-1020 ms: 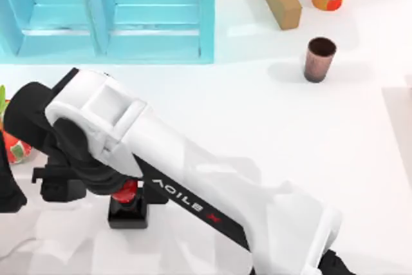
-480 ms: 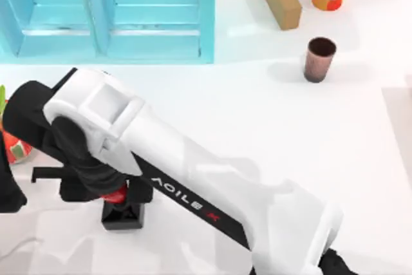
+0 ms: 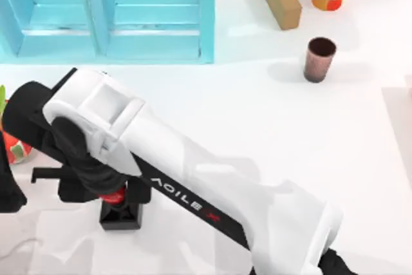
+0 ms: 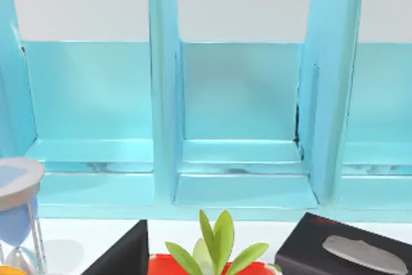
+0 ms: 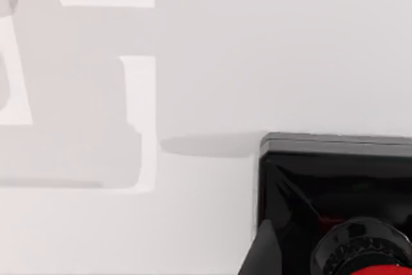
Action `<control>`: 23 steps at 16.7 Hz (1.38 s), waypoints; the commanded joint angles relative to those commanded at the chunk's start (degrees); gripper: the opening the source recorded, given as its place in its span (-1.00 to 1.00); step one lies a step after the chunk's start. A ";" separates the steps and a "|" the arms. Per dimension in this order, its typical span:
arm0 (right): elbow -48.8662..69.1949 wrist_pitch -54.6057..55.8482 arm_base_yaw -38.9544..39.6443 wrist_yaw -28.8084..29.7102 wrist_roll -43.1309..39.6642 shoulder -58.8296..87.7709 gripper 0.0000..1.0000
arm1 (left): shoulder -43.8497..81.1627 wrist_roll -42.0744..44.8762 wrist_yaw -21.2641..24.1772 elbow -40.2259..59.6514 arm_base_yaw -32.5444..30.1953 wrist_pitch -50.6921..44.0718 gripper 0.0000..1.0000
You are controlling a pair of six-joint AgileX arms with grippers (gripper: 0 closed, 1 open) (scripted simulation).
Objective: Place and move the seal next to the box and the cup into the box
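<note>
Hovering: right hand (image 3: 96,192) over seal (image 3: 119,210), table's left.

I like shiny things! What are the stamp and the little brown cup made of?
The stamp, under the right gripper, looks like glossy black plastic with a shiny red knob: light glints on its block in the right wrist view. The cup looks like coppery metal with a dull sheen, though it could be coated plastic.

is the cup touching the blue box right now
Apart. The top view shows bare white table between the cup and the blue box.
</note>
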 joint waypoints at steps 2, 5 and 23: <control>-0.74 3.63 0.60 -0.45 0.05 -0.79 -1.00 | 0.00 0.00 0.00 0.00 0.00 0.00 1.00; -4.27 5.47 0.40 -0.56 -0.29 -3.97 -1.00 | 0.00 0.00 0.00 0.00 0.00 0.00 1.00; -87.49 33.22 -5.10 -2.14 -6.02 -56.48 -1.00 | 0.00 0.00 0.00 0.00 0.00 0.00 1.00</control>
